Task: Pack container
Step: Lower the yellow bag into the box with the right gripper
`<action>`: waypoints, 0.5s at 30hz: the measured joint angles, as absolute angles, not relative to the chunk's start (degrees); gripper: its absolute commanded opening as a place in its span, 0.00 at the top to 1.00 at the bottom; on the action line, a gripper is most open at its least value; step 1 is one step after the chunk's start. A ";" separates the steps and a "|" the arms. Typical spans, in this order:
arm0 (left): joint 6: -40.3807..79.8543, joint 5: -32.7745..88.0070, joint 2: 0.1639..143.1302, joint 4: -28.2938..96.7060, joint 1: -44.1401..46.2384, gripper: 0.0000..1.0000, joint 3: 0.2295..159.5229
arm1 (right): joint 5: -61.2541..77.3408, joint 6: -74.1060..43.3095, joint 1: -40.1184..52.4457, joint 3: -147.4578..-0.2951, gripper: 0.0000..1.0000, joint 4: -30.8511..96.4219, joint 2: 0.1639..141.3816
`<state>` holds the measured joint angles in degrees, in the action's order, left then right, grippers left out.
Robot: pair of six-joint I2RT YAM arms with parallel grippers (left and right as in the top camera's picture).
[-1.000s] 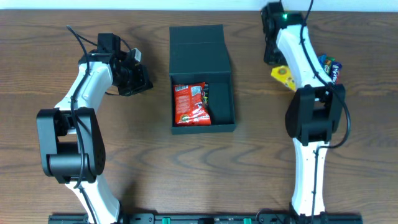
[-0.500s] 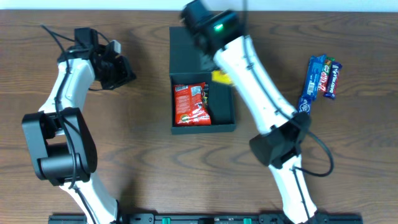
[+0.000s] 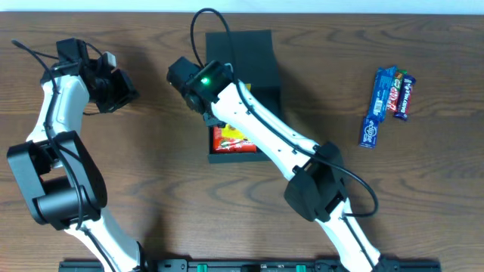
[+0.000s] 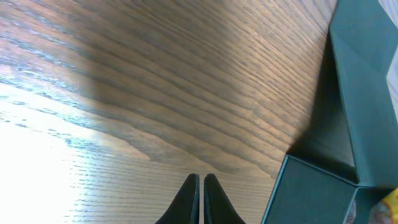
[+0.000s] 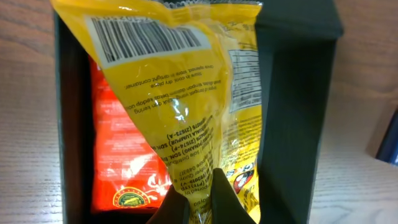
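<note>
The container, a dark teal-green square box with its flap lid folded back toward the top of the frame, sits at the upper middle of the overhead view on a wooden table. The right claw is pinched on one end of a yellow snack packet, held over the open box. A red snack packet lies flat inside, toward the left wall in the wrist view. The left claw, at the upper left of the overhead view, has its fingers pressed together on nothing, above bare wood near the box. Blue candy bars lie at the right.
</note>
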<state>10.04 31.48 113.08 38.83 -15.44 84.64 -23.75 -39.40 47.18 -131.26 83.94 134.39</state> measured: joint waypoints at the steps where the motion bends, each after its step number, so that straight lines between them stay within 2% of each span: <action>1: 10.04 31.48 113.06 39.13 -15.44 0.94 84.64 | -23.75 -39.90 47.29 -130.61 0.98 83.96 134.39; 15: 8.75 31.48 113.08 40.95 -15.33 0.94 84.64 | -20.58 -41.19 48.25 -126.76 0.98 77.97 134.39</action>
